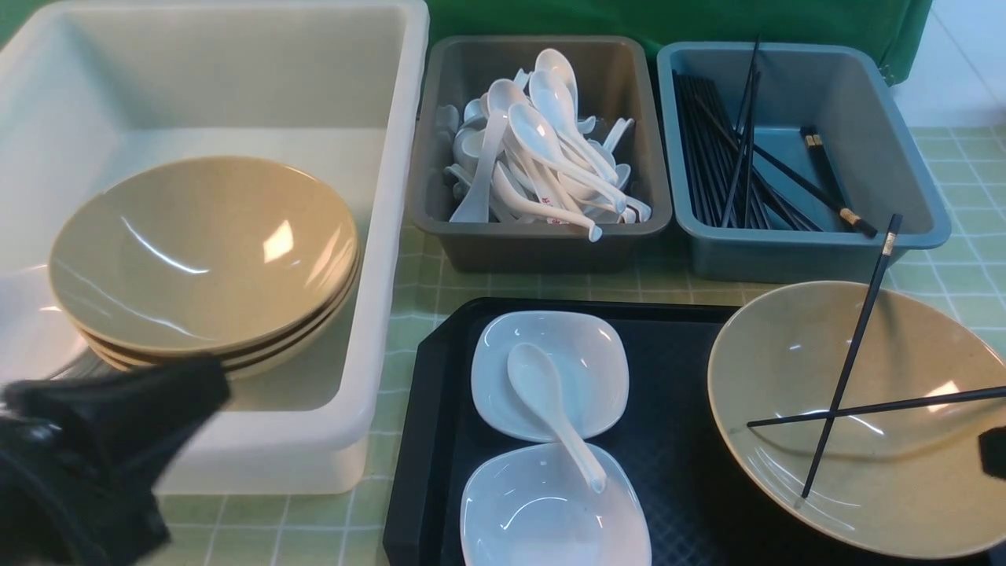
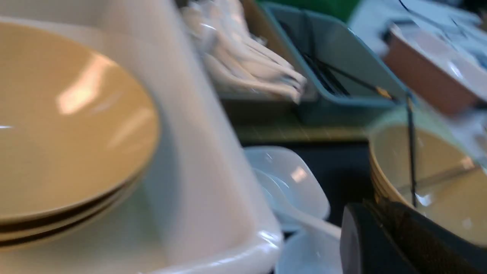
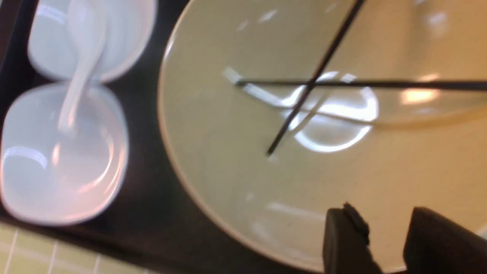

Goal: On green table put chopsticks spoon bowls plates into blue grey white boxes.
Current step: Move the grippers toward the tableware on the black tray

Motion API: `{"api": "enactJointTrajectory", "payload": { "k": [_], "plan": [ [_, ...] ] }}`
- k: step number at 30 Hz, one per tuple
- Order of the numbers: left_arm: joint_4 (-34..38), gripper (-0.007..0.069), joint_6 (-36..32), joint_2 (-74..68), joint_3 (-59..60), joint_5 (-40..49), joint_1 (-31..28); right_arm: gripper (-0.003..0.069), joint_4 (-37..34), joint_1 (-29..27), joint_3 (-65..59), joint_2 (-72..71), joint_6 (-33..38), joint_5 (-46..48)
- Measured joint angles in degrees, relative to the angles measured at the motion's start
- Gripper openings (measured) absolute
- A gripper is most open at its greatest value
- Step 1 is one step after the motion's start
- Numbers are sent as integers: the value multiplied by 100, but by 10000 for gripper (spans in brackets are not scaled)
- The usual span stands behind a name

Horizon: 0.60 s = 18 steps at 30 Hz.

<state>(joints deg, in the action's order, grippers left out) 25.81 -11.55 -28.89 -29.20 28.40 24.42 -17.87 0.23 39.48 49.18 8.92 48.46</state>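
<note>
Black chopsticks (image 1: 851,356) cross, 2 total.

Left wrist cam, soft focus. Stack of tan bowls (image 2: 72,125) at frame edge, inside white box (image 2: 213,182); box wall cuts through mid-frame. Just beyond the wall: grey box (image 2: 262,108) heaped with white spoons (image 2: 243,57), blue box (image 2: 342,101) beside it, dark chopsticks (image 2: 331,76) inside. Dark tray (image 2: 342,167) mid-frame: two small white dishes (image 2: 300,179), one spoon (image 2: 293,209) lying across them. More tan bowls (image 2: 388,179) near opposite frame edge, two sticks (image 2: 411,152) in the top one. Left gripper (image 2: 374,207) shut, blurred, frame corner.
</note>
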Motion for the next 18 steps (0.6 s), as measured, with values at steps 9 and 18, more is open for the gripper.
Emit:
{"api": "enactJointTrajectory", "payload": {
  "k": [9, 18],
  "plan": [
    [-85, -1, -411, -781, -595, 193, 347, 332, -14, 608, 0, 953, -1757, -817],
    [-50, -1, -416, -867, -681, 265, 347, 470, -25, 608, 0, 1883, -3641, -1645]
  ]
}}
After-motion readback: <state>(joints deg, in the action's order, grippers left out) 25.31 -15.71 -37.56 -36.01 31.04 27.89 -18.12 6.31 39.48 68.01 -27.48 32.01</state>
